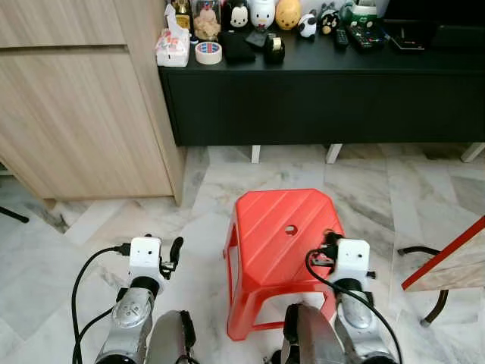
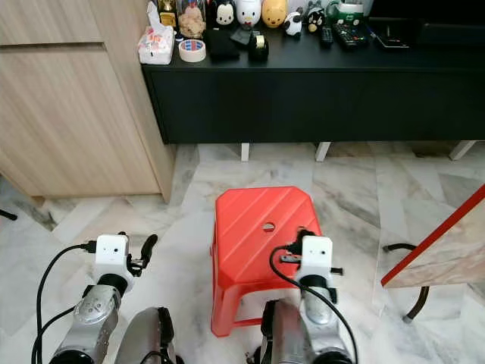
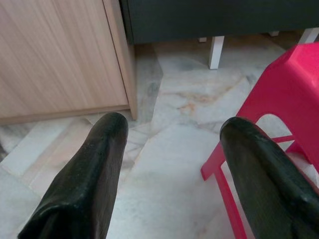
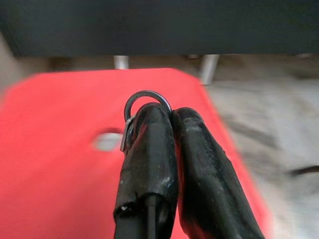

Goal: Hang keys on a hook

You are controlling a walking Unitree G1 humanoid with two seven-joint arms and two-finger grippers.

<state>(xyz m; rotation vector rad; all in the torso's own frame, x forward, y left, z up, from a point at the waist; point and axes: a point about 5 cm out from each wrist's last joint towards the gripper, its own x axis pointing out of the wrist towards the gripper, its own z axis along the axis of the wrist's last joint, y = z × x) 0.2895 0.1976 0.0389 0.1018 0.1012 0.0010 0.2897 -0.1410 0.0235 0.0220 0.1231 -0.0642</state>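
Observation:
My right gripper [image 4: 169, 117] is shut on a thin metal key ring [image 4: 144, 95], whose loop sticks out past the fingertips; the keys themselves are hidden. It hovers over the right part of a red plastic stool [image 1: 284, 227] with a hole in its seat. In the eye views the right gripper [image 1: 330, 241] sits just above the stool's right edge. My left gripper [image 3: 172, 129] is open with nothing between its fingers, held low over the marble floor to the left of the stool [image 3: 279, 89].
A black low cabinet [image 1: 326, 98] stands ahead, its top crowded with a tape roll [image 1: 208, 52], a tissue pack [image 1: 173, 47] and toy figures. A tall wooden cupboard [image 1: 83, 114] is at the left. A red-edged board [image 1: 447, 262] leans at the right.

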